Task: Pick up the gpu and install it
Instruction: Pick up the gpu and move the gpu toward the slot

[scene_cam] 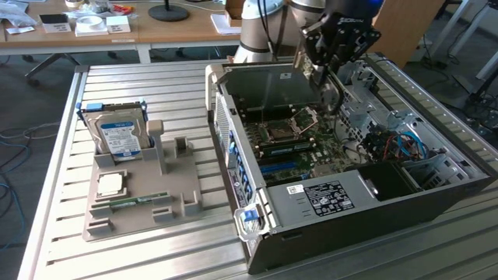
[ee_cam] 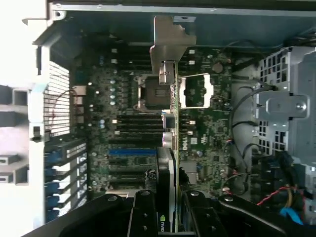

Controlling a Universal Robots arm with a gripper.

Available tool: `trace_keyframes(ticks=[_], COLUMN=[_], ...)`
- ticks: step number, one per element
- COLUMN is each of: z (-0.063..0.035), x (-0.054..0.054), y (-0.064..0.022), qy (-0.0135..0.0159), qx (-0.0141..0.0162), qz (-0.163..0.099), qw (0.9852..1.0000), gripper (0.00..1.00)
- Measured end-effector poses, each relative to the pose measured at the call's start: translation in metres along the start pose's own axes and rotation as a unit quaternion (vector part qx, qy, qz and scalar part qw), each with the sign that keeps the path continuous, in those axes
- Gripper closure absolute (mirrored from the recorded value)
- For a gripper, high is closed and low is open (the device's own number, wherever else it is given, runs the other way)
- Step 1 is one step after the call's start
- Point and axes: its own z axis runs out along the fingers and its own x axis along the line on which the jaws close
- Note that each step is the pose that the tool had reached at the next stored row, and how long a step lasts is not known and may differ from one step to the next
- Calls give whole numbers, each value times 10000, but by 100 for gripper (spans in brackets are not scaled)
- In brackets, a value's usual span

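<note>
**Tool state.** The gripper (scene_cam: 325,69) is closed on the gpu (ee_cam: 167,173), with one finger on each face of the card.

**Position.** We hold the card on edge in the air above the motherboard (ee_cam: 118,98), over the open side of the computer case (scene_cam: 374,227). It appears to touch nothing below it.

**Hazards (our judgement).**
- If the card's edge is not in line with an expansion slot (ee_cam: 131,153), it could press on board parts near the CPU socket (ee_cam: 148,91).
- The end bracket (ee_cam: 170,44) could catch on the case wall if it is offset.
- We grip the card near one end, so a push against resistance could pivot it between the fingers.
- The loose cables (ee_cam: 242,128) beside the drive cage could snag.

**Appearance.** In the wrist view we see the card edge-on. It shows a thin green board edge and a thicker black body near the fingers. The pale, bent metal bracket sits at the far end.
</note>
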Motion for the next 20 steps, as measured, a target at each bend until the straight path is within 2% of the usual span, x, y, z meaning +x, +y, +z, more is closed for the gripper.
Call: trace_keyframes(ticks=[9,15,20], z=[11,16,17], x=[-413,-674,-708], y=[6,10,11], qy=[0,1,1], qx=[-36,-46,-46], qz=[-1,-1,-2], qw=[10000,10000,10000], gripper=[73,73,73])
